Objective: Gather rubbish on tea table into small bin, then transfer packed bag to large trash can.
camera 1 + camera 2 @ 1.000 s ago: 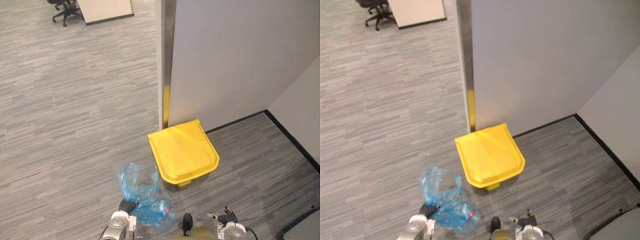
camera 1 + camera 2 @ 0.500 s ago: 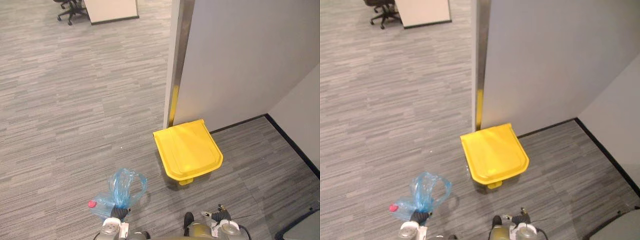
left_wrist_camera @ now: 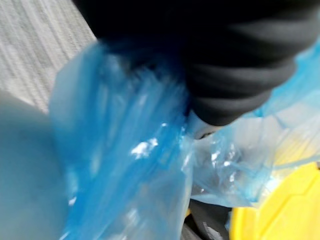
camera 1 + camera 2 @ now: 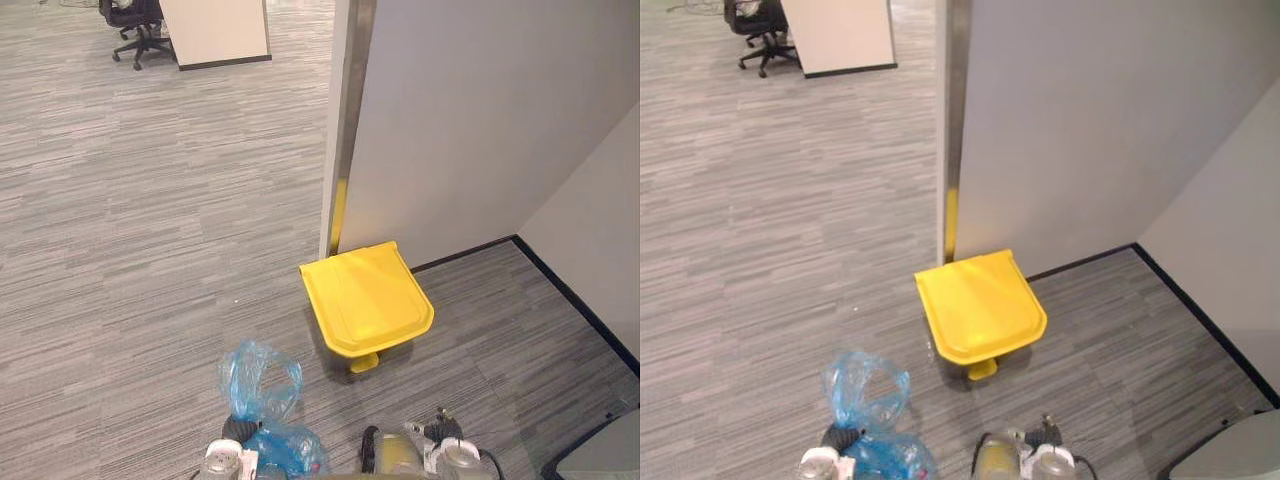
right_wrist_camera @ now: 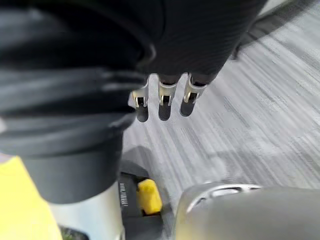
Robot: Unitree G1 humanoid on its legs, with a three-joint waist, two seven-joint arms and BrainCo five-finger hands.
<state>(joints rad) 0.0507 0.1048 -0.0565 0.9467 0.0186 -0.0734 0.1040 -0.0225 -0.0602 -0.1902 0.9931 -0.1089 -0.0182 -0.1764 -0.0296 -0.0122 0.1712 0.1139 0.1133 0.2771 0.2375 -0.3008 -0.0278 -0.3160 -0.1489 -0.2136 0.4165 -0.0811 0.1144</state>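
Our left hand (image 4: 237, 430) is bearing the blue bag (image 4: 280, 442), clenched or not we cannot tell; the closed yellow trash can (image 4: 367, 298) is standing ahead-right of it.

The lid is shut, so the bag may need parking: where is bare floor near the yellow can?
Bare carpet lies between the yellow can and the blue bag, and right of the can up to the black skirting. Tight behind the can, against the partition.
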